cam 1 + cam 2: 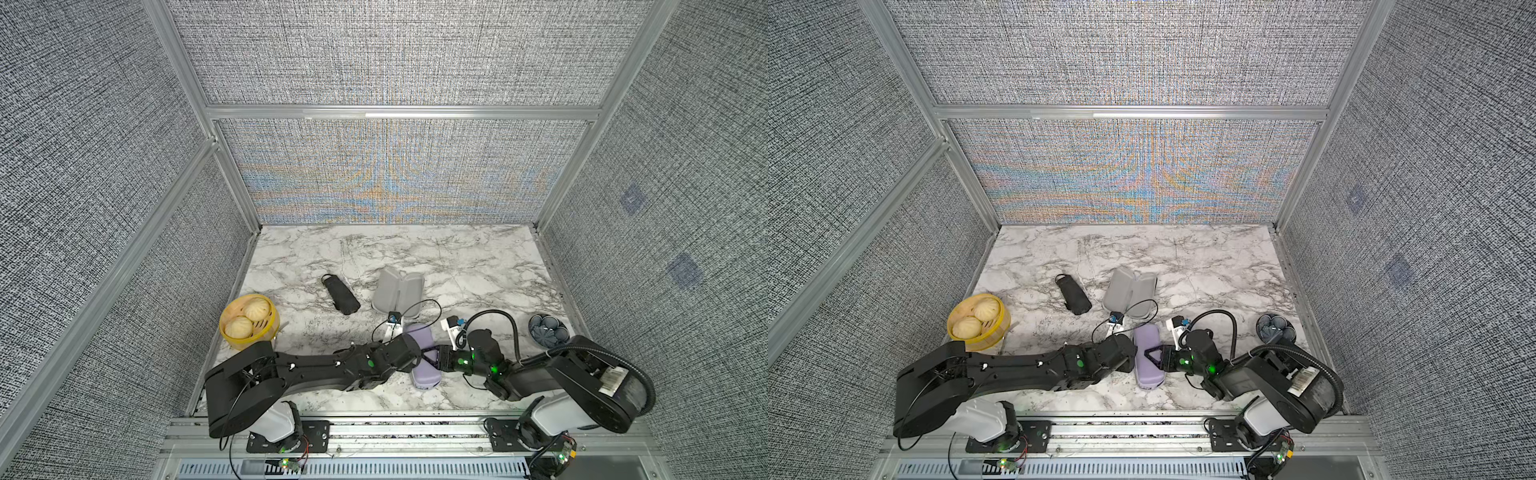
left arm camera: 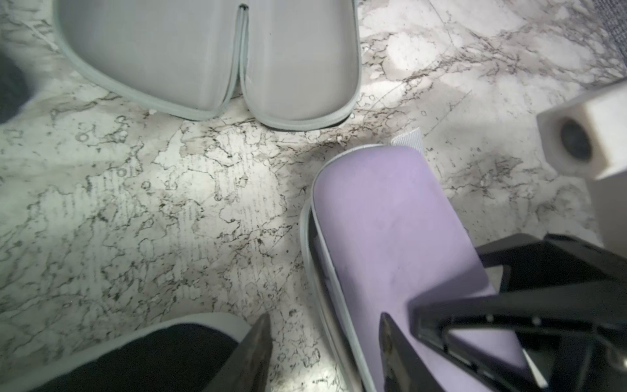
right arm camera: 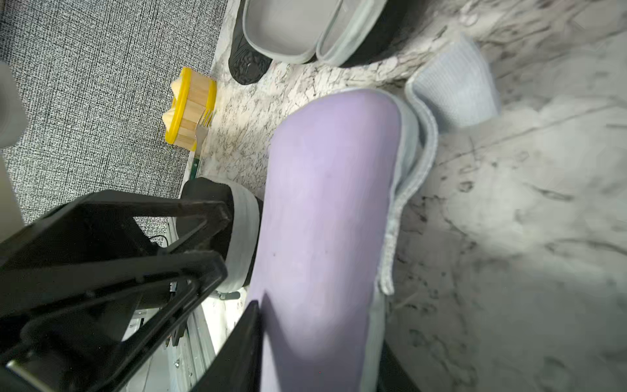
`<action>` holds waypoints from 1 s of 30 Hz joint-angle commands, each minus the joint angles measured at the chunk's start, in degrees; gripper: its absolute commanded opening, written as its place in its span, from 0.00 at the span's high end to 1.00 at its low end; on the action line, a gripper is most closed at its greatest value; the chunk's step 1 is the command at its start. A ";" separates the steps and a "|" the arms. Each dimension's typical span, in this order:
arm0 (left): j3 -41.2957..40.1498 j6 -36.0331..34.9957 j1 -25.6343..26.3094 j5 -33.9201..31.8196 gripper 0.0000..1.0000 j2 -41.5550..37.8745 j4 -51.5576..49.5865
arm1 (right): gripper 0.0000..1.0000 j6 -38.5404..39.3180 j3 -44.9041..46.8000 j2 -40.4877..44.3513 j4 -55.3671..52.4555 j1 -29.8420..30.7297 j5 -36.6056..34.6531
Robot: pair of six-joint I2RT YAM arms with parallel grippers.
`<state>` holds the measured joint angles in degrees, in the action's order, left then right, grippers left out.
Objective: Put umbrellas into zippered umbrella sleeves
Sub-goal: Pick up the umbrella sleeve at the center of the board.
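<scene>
Target is the lavender sleeve (image 1: 419, 337), flat on the table (image 1: 478, 266) between the 2 hands. It is folded shut but the zip edge gapes, and grey tape hangs loose along 1 side. Contents hidden. Across its middle the right hand (image 3: 322, 366) straddles the width, fingers against both sides, looks clamped. At the zip edge the left hand (image 2: 325, 356) has fingers apart, holding nothing. Shell looks rigid, light, smooth matte, rounded ends, probably slippery. Grip across the narrow width, not the floppy tape. A black sleeve (image 2: 135, 356) sits right by the left hand. The black umbrella (image 1: 340, 295) and open grey-lined sleeve (image 1: 397, 291) lie beyond both hands.
</scene>
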<state>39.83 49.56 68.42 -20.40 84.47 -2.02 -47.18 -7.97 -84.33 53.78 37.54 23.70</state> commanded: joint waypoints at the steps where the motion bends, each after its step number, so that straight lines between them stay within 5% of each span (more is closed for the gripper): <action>1: -0.46 -3.09 -0.04 6.17 0.22 -0.55 4.98 | 0.60 1.81 0.94 1.70 -1.34 -1.70 0.10; 14: -7.54 -0.79 0.44 14.02 0.19 3.16 22.76 | 0.59 1.43 2.97 13.16 -5.47 -4.74 1.19; 30: -8.90 0.75 2.50 12.56 0.15 10.42 36.10 | 0.59 4.94 0.97 18.43 -18.19 -5.08 0.73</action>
<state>30.13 50.02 70.89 -7.57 93.41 33.30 -44.49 -6.31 -65.12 37.28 32.45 22.70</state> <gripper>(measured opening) 0.853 0.408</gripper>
